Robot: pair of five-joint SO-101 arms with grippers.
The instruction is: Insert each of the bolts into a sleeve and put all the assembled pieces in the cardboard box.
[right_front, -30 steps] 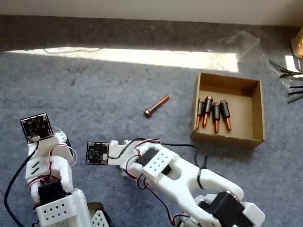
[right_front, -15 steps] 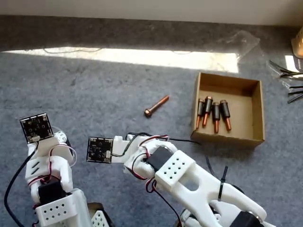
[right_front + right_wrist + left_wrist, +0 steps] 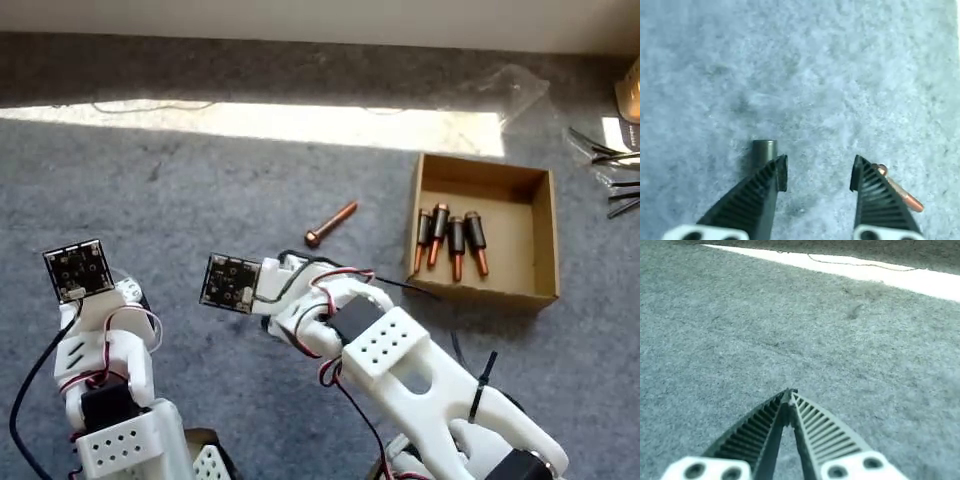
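Note:
A copper bolt (image 3: pixel 331 224) lies on the grey carpet left of the cardboard box (image 3: pixel 541 240), which holds several sleeved bolts (image 3: pixel 450 240). The right arm (image 3: pixel 385 345) stretches from the lower middle towards the bolt. Its gripper (image 3: pixel 817 172) is open above the carpet. A dark sleeve (image 3: pixel 763 151) stands partly behind one fingertip (image 3: pixel 777 172), and the bolt (image 3: pixel 900 194) lies just outside the other. The left arm (image 3: pixel 105 345) stands at the lower left, its gripper (image 3: pixel 789 396) shut on nothing above bare carpet.
A sunlit strip (image 3: pixel 300 122) crosses the carpet at the back. A clear plastic bag (image 3: pixel 505 90) lies behind the box, and black cable ties (image 3: pixel 612 185) lie at the right edge. Open carpet spreads left of the bolt.
The right arm has pushed forward and a little right, towards the loose bolt. The left arm has kept still.

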